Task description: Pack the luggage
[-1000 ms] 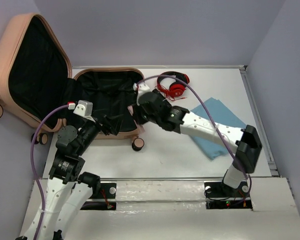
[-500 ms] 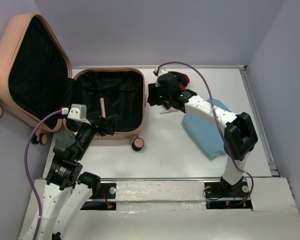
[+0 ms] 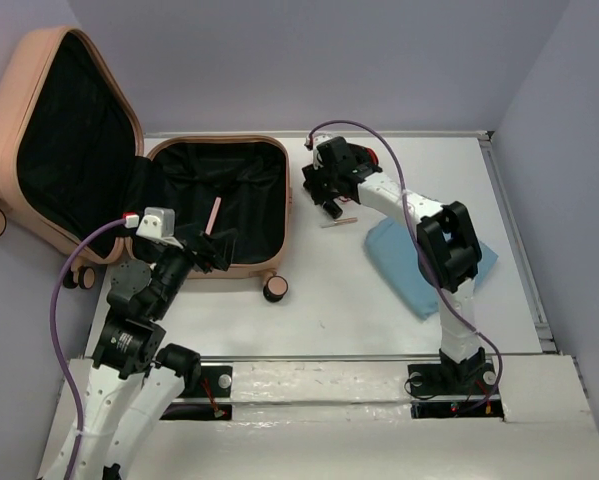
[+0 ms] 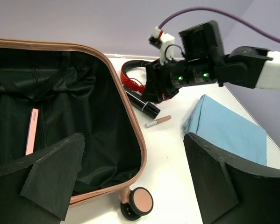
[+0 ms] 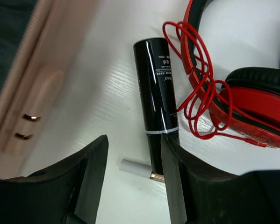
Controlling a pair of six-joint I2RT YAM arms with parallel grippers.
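The peach-pink luggage (image 3: 279, 185) lies open at the back left, its lid (image 3: 9, 110) raised and its black lining showing. A thin pink stick (image 3: 212, 215) lies inside it, also seen in the left wrist view (image 4: 32, 130). My right gripper (image 3: 331, 200) is open and empty, low over a black tube (image 5: 158, 91) and a small silver-and-gold pen (image 5: 139, 169) on the table beside the luggage. Red headphones (image 5: 252, 102) lie just behind the tube. My left gripper (image 3: 216, 248) is open and empty above the luggage's near rim (image 4: 140, 140).
A folded blue cloth (image 3: 429, 260) lies right of the middle, partly under the right arm. A luggage wheel (image 4: 140, 201) sticks out at the near edge. Walls close in the table at the back and the right side.
My right gripper has left the luggage and swung right to the tube by the headphones. The pink stick now lies loose in the luggage. The left arm shifted slightly.
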